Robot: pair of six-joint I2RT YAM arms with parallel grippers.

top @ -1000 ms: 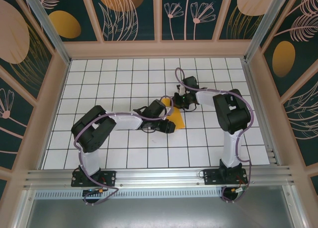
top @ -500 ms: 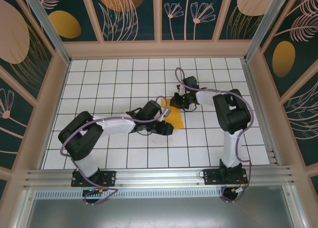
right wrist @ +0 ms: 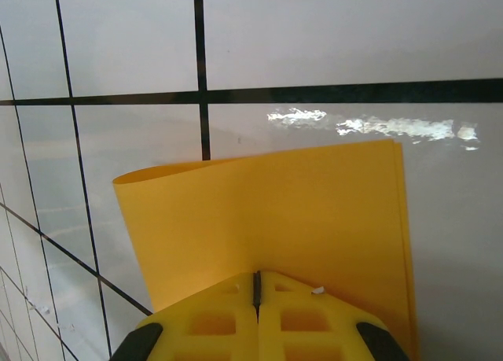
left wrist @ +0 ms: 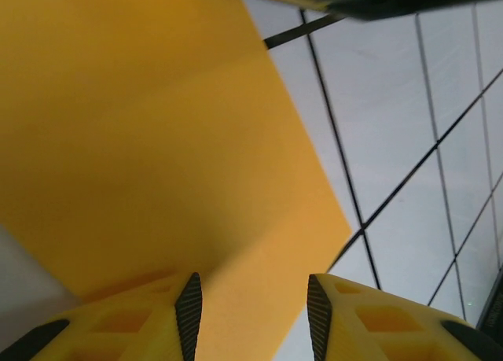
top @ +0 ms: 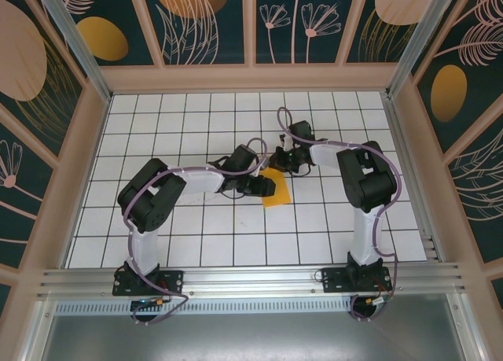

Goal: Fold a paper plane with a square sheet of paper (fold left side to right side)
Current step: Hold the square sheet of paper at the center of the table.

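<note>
The right pincer point(right wrist: 256, 286) pinches the square sheet of paper point(right wrist: 299, 211); the left pincer point(left wrist: 253, 302) gapes over it.

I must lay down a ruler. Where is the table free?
Free: the table's far-left tiles by the left wall, and the near tiles this side of the paper. Crowded: the middle, where left claw and right claw reach it.

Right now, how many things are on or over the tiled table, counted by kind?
Orange-yellow paper sheet: 1
Robot arms: 2, the left arm and the right arm
Total: 3
</note>
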